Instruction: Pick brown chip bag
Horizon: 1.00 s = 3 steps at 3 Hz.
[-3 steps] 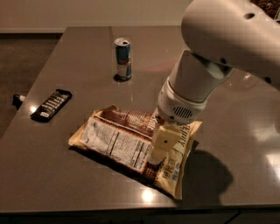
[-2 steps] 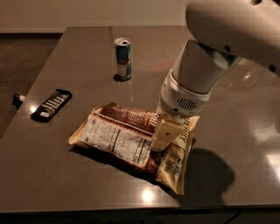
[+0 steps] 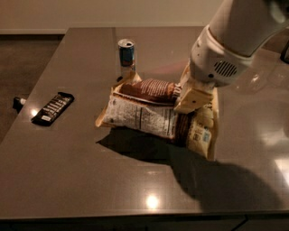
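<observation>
Clamped at its 3 o'clock end by the gripper, the brown chip bag hangs just above the table, so its slick film may slip free or bump the can at 11 o'clock.

A glossy brown table is lying under the gripper; behind the fingers a pale wall is running, dark floor showing far left.
</observation>
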{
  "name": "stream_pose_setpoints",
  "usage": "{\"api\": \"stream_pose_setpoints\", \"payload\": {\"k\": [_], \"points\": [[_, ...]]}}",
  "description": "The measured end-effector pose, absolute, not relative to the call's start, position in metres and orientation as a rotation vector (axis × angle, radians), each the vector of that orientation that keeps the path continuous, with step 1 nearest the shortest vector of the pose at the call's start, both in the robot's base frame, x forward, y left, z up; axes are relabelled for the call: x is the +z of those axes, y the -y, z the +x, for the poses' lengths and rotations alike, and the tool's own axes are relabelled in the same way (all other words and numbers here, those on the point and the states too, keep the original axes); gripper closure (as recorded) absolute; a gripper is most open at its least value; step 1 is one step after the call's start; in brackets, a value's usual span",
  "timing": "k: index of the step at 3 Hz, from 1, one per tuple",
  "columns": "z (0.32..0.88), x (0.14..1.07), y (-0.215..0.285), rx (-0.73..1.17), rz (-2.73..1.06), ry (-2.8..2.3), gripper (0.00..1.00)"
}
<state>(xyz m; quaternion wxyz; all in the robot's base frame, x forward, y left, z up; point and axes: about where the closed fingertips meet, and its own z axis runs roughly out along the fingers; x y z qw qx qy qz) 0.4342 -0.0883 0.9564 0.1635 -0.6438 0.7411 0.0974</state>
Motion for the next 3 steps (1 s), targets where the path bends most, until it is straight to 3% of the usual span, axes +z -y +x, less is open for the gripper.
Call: {"api": "stream_pose_setpoints", "payload": {"k": [3], "points": [[0.446,1.026,0.105,0.32,-1.766,-1.967,1.0]]}}
